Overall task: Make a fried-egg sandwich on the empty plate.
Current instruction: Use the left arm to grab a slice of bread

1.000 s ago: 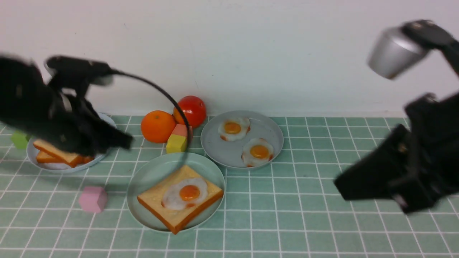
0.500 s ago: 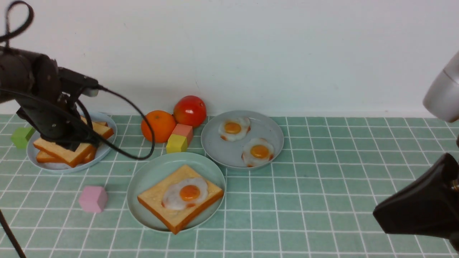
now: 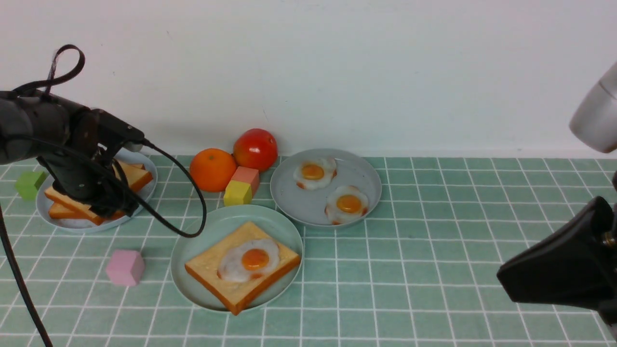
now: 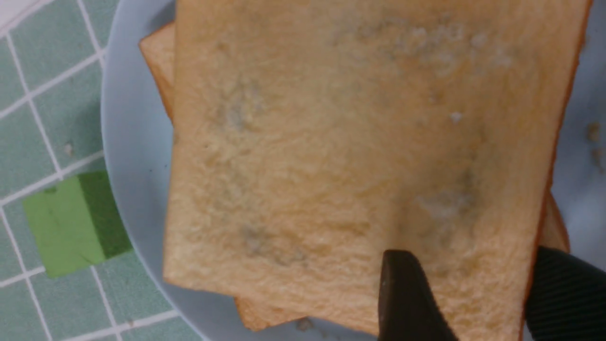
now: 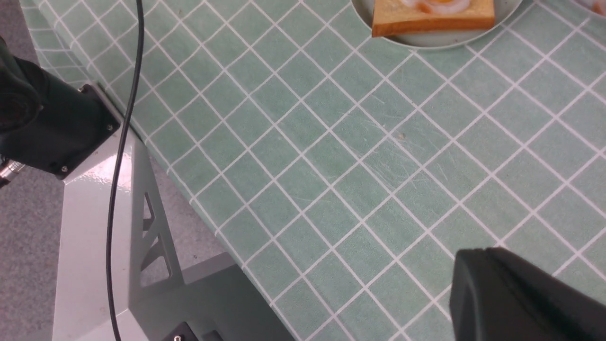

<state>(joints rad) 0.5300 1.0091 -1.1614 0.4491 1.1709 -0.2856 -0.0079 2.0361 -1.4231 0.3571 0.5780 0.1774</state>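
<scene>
The pale mint-green plate (image 3: 202, 236) at front centre holds one toast slice (image 3: 272, 270) with a fried egg (image 3: 250, 260) on top. It also shows in the right wrist view (image 5: 440, 41). More toast slices (image 3: 72, 205) lie stacked on the light blue plate (image 3: 72, 224) at the left. My left gripper (image 3: 108, 205) is down on that stack. In the left wrist view the gripper (image 4: 473, 293) is open: one finger rests on the top slice (image 4: 331, 142) and the other stands just past its edge. My right gripper (image 3: 506, 277) is shut and empty, above the table at the right (image 5: 461, 284).
A grey plate (image 3: 308, 207) with two fried eggs stands behind the mint plate. An orange (image 3: 212, 169), a tomato (image 3: 255, 148) and red and yellow blocks (image 3: 238, 193) sit between the plates. A pink cube (image 3: 124, 267) and a green cube (image 3: 29, 184) lie at the left. The left arm's cable (image 3: 185, 202) hangs over the mint plate's edge.
My left arm has swung back over the light blue plate and lowered onto the toast stack. My right arm has drawn back to the right.
</scene>
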